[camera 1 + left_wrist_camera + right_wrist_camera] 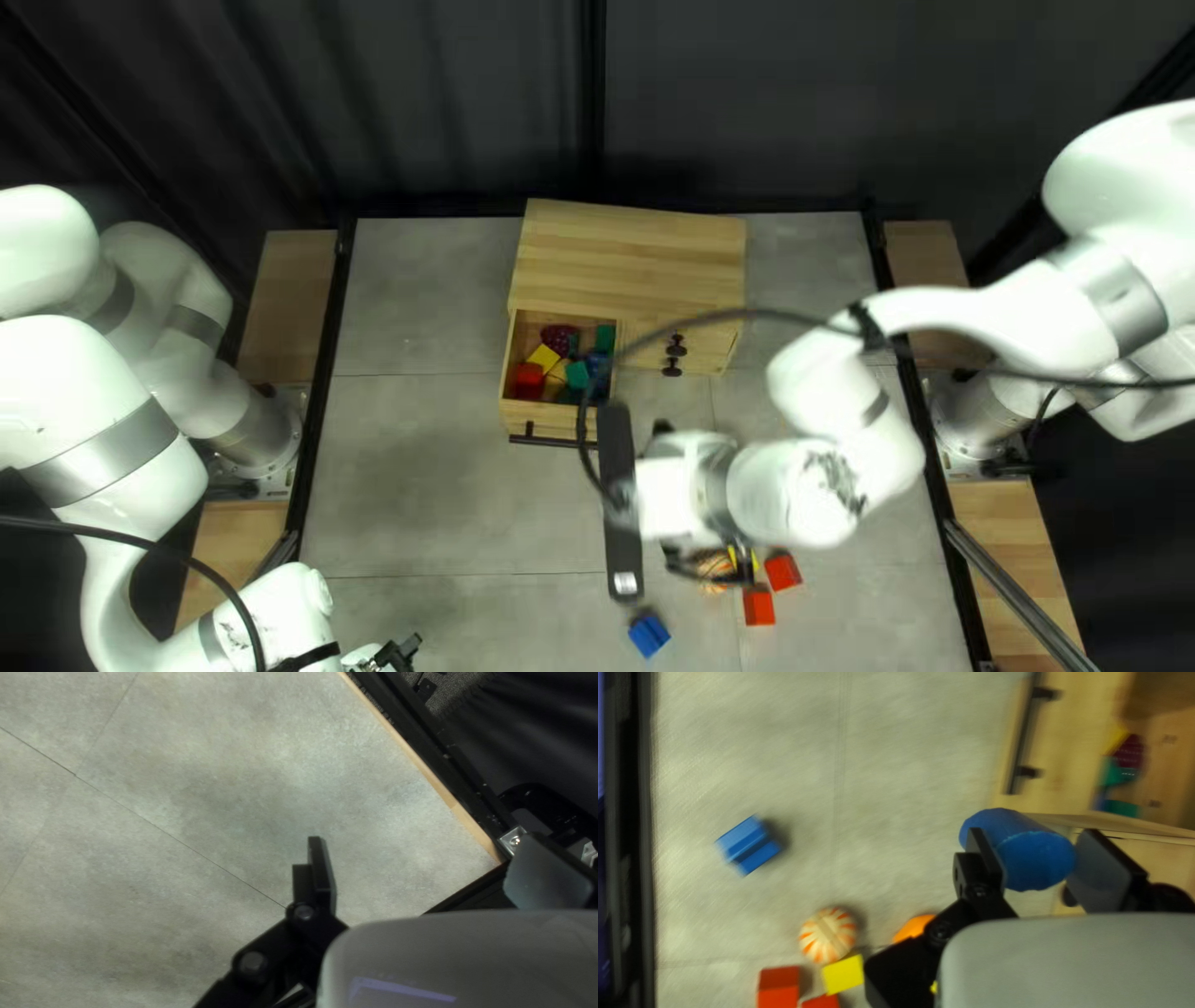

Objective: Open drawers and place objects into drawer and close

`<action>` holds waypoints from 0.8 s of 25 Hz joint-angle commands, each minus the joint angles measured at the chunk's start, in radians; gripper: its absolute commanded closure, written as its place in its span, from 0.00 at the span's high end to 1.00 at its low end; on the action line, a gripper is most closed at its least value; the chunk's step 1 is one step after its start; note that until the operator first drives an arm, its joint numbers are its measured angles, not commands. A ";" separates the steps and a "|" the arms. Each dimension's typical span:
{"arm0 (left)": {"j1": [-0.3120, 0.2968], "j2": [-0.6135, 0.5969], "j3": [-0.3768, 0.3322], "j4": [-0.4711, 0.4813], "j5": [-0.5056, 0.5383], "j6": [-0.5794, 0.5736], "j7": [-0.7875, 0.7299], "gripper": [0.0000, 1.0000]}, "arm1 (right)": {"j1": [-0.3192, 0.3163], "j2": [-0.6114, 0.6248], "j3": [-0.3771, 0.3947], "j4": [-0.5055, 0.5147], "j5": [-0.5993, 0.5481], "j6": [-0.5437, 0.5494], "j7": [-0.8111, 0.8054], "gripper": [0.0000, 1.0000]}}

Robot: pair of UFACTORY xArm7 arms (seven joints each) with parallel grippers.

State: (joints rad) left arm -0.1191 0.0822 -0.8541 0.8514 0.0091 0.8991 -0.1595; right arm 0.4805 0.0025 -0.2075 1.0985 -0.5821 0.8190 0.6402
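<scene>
Right arm [996, 326] is stretched way inward, elbow bent, its gripper [669, 492] aimed down and clamped on something. Left arm [87, 448]'s folded down low on its own side, left gripper [401, 651] spread super wide, holding nada.

A dark grey curtain [423, 100] in soft vertical folds hangs behind the desk [430, 498], a black upright post [593, 100] at its middle. The desk's pale grey, stone-look top, mottled and crossed by thin seams, catches a soft sheen. Black side rails [320, 386] divide it from light wooden boards [289, 293]. Beyond one rail lies speckled grey material [464, 683].
</scene>
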 commanded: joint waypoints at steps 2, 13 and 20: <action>0.000 0.000 0.000 0.000 0.000 0.000 0.000 1.00 | -0.058 0.027 -0.056 -0.015 -0.031 -0.109 0.000 0.00; 0.000 0.000 0.000 0.000 0.000 0.000 0.000 1.00 | -0.116 0.096 -0.097 0.024 0.004 -0.203 -0.068 0.00; 0.000 0.000 0.000 0.000 0.000 0.000 0.000 1.00 | -0.143 0.135 -0.111 0.031 0.017 -0.264 -0.095 0.00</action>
State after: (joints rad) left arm -0.1191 0.0822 -0.8541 0.8514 0.0091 0.8991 -0.1595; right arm 0.3474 0.1246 -0.3138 1.1252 -0.5706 0.5722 0.5573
